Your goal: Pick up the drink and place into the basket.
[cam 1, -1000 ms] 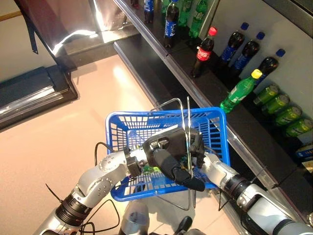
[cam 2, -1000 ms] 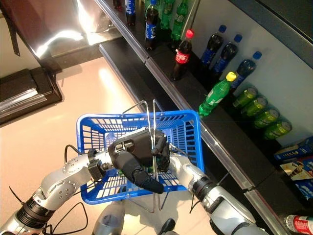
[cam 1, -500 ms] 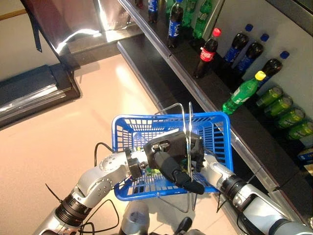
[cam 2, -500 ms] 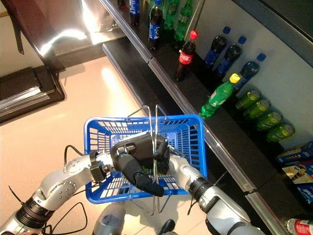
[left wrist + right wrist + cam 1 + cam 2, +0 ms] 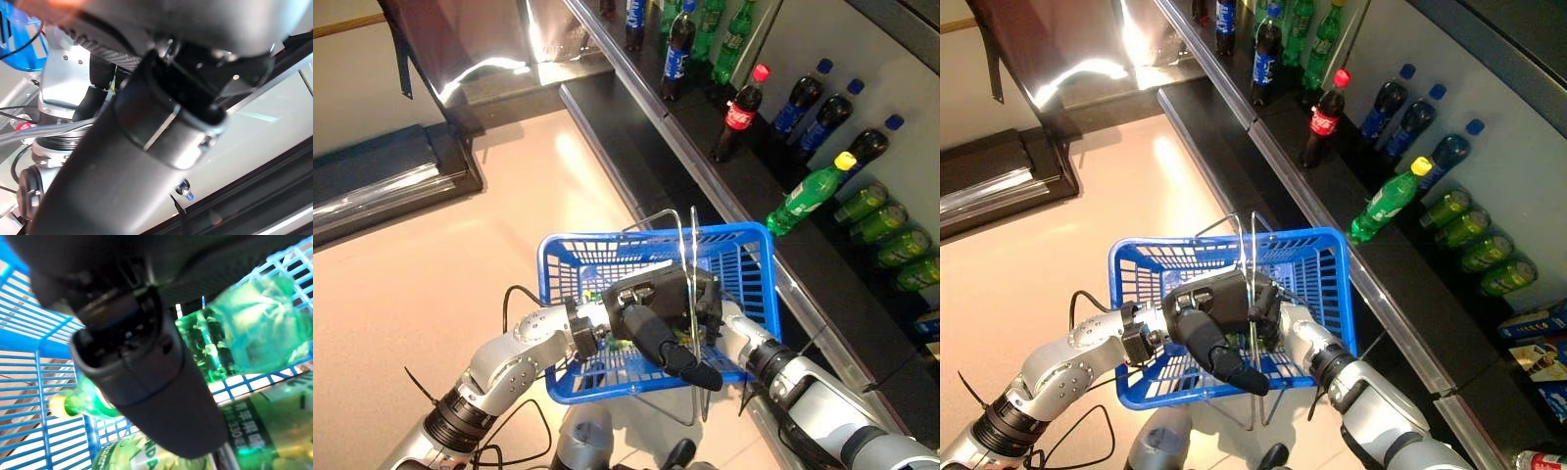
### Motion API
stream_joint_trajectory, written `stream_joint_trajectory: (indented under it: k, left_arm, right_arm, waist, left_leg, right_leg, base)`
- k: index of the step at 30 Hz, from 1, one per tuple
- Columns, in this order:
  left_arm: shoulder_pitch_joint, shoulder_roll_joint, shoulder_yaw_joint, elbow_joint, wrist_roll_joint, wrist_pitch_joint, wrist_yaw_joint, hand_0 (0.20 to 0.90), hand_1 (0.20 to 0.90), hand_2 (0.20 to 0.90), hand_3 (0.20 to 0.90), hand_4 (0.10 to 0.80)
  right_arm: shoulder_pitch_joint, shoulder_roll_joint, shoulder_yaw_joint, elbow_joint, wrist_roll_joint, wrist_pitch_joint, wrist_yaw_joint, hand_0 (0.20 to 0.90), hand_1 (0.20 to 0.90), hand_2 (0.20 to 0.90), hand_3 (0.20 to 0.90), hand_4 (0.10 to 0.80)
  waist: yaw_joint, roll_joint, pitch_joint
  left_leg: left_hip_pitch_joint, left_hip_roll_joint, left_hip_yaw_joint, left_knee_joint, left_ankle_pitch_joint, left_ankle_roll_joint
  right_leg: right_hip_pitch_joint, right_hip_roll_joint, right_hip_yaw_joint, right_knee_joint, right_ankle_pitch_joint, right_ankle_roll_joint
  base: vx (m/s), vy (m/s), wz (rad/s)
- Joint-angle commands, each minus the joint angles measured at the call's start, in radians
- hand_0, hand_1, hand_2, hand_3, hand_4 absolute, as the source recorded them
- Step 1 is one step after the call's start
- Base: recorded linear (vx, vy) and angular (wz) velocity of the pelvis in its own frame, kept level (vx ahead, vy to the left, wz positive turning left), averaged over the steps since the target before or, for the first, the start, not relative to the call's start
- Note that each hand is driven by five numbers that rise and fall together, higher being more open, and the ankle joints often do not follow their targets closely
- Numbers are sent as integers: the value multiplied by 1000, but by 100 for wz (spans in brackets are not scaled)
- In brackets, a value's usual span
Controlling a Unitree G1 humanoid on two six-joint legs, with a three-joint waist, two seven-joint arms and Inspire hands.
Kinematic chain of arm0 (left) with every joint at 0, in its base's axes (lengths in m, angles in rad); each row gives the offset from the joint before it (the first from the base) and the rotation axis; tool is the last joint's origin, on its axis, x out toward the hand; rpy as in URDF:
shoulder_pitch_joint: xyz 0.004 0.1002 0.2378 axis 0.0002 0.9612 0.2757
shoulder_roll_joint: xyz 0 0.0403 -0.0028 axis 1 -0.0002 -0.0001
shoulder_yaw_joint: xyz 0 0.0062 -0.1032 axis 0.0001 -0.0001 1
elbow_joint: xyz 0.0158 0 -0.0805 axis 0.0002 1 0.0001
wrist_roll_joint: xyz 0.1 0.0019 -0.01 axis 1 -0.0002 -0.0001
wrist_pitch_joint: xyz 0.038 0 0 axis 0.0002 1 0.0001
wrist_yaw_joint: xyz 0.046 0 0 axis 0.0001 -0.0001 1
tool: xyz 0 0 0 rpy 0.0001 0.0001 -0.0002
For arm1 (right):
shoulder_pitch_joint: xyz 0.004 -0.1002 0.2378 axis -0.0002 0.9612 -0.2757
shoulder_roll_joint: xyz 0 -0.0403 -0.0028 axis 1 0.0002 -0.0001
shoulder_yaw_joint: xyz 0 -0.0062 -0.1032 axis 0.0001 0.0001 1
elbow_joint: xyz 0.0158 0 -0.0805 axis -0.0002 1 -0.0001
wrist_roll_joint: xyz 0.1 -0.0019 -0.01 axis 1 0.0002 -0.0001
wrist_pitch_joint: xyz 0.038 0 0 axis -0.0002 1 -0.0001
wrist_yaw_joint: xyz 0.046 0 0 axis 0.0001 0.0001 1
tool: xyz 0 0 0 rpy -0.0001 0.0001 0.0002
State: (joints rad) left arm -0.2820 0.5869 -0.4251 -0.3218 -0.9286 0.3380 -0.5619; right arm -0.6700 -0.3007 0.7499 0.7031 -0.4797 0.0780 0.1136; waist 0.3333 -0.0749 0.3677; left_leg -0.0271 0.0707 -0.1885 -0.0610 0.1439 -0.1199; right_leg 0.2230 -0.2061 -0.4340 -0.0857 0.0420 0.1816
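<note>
A blue plastic basket [image 5: 607, 241] with wire handles [image 5: 691, 257] hangs in the air in front of me. My left hand [image 5: 651, 315] is over its near side, dark fingers curled at the handles. My right hand [image 5: 711, 298] reaches into the basket from the right, mostly hidden behind the left hand. In the right wrist view its thumb [image 5: 161, 382] lies over a green drink bottle [image 5: 254, 338] resting on the basket's grid floor. Green cans lie beside it. A bit of green [image 5: 607, 340] shows through the basket wall.
A dark shelf [image 5: 705, 176] runs along the right with standing drinks: a green bottle with a yellow cap [image 5: 808, 191], a red-capped cola [image 5: 736, 113], blue-capped bottles [image 5: 798, 103] and green cans. A dark low platform [image 5: 382, 181] sits at far left on the pale floor.
The whole picture has shifted, so the camera moved. Both hands and the basket keep nearly the same places relative to each other.
</note>
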Motion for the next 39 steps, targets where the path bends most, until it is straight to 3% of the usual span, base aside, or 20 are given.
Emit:
stream_joint_trajectory:
  k: [1,21,39]
  left_arm:
    - [-138,-252,-34,-228,-150,-186,-144,300,300,300,200,100]
    - [-117,-247,-6,-217,-129,-218,-75,300,300,300,200,100]
    - [-13,-218,192,-109,-105,-357,104,300,300,300,200,100]
  right_arm:
    - [-53,66,52,77,-3,-29,-36,900,900,900,900,800]
    - [-36,45,28,41,28,-23,-49,900,900,900,900,800]
    - [82,-56,-87,-290,135,-18,-43,900,900,900,900,800]
  waist:
    - [13,-25,-334]
    - [2,-25,-330]
    - [-44,-16,-313]
  left_leg:
    - [59,20,54,-26,-75,37]
    - [63,21,62,-26,-76,38]
    - [78,33,109,-26,-82,37]
  right_leg:
    - [8,-15,10,-2,-8,-27]
    - [3,-8,21,-2,-8,-31]
    - [1,-11,52,-2,-11,-30]
  base:
    - [0,0,0]
    - [0,0,0]
    - [0,10,-4]
